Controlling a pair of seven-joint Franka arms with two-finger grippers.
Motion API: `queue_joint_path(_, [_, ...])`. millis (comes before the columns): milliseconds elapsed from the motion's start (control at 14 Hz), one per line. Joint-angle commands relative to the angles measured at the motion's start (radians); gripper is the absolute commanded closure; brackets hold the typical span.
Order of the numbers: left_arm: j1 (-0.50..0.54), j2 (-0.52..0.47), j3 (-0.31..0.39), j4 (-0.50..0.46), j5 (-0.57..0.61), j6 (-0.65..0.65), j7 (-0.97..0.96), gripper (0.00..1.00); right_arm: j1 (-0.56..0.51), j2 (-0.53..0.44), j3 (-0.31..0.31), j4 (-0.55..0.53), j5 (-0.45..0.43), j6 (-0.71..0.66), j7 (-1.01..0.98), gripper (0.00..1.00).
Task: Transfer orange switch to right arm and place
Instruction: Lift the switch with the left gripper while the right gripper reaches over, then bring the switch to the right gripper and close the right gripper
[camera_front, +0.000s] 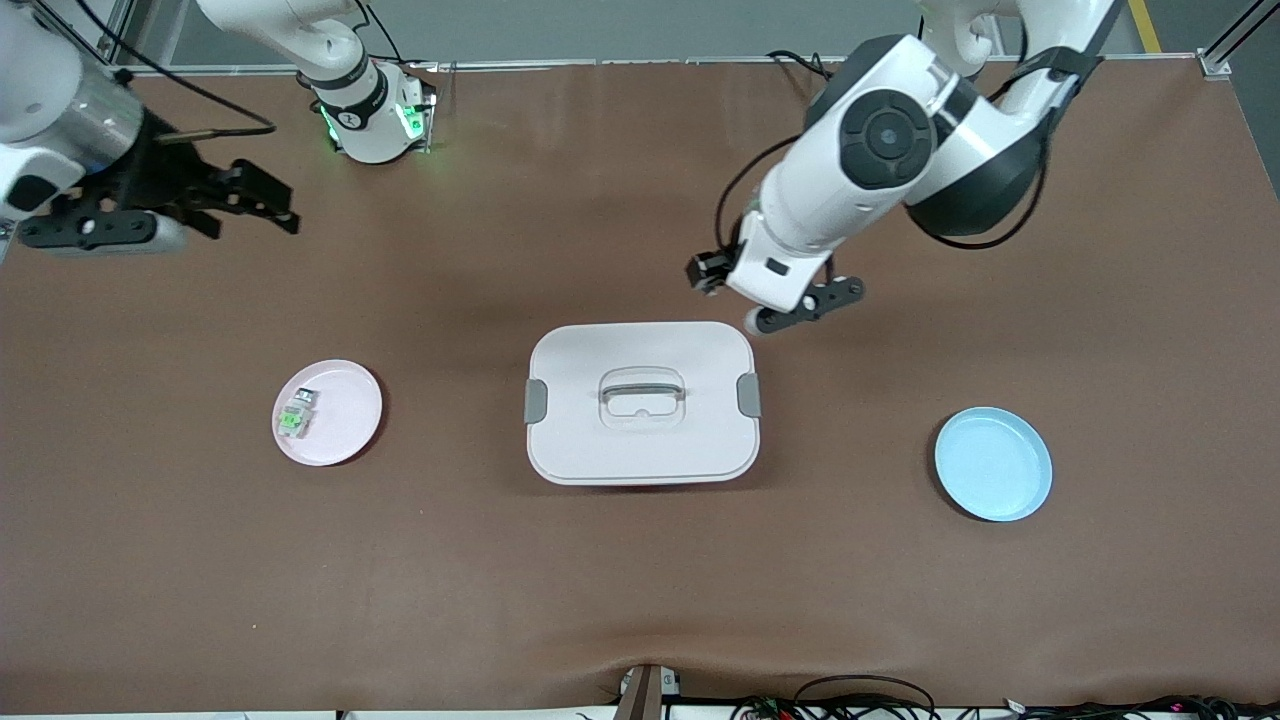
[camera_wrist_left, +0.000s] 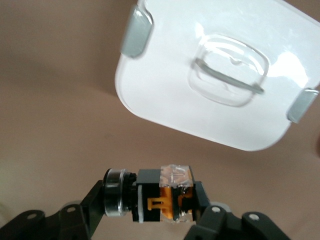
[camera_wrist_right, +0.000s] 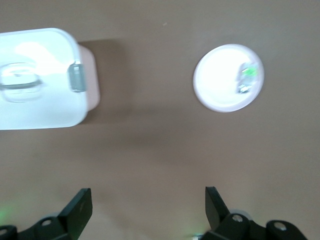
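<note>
I have the tiny black blocky orange switch (camera_wrist_left: 165, 200) with its orange middle section clamped in the left gripper (camera_wrist_left: 160, 207), held in the air over the brown bench (camera_front: 640, 580), just beside the corner of the white lidded plastic box (camera_front: 641, 402) toward the left arm's end. The pick-up looks done; the handover is not yet done.

My right gripper (camera_front: 262, 205) hangs over the bench at the right arm's end, its fingers (camera_wrist_right: 80, 207) spread wide and empty, well apart from the left one.

What is left, as I judge it: bring the two grippers together, pass the switch across, then set it down. The round pink plate (camera_front: 345, 435), already carrying a small white-grey part with a green face (camera_front: 296, 413), seems the likely target. The round light-blue plate (camera_front: 993, 463) sits bare.
</note>
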Motion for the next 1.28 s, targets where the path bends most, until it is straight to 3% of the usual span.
queue_joint_path(0, [-0.046, 0.07, 0.001, 0.087, -0.087, 0.012, -0.135, 1.0, 0.065, -0.002, -0.009, -0.018, 0.062, 0.032, 0.139, 0.0])
queue_joint_path(285, [-0.088, 0.106, 0.001, 0.09, -0.205, 0.127, -0.3, 1.0, 0.134, -0.087, -0.007, -0.203, 0.174, 0.248, 0.216, 0.0])
queue_joint_path(498, [-0.092, 0.13, -0.001, 0.09, -0.336, 0.172, -0.334, 1.0, 0.196, -0.147, -0.006, -0.347, 0.191, 0.419, 0.256, 0.0])
queue_joint_path(641, [-0.109, 0.135, -0.001, 0.09, -0.384, 0.181, -0.343, 1.0, 0.234, -0.173, -0.006, -0.427, 0.249, 0.54, 0.31, 0.0])
queue_joint_path(1210, [-0.149, 0.161, 0.003, 0.09, -0.416, 0.267, -0.372, 1.0, 0.434, -0.131, -0.007, -0.456, 0.251, 0.786, 0.614, 0.0])
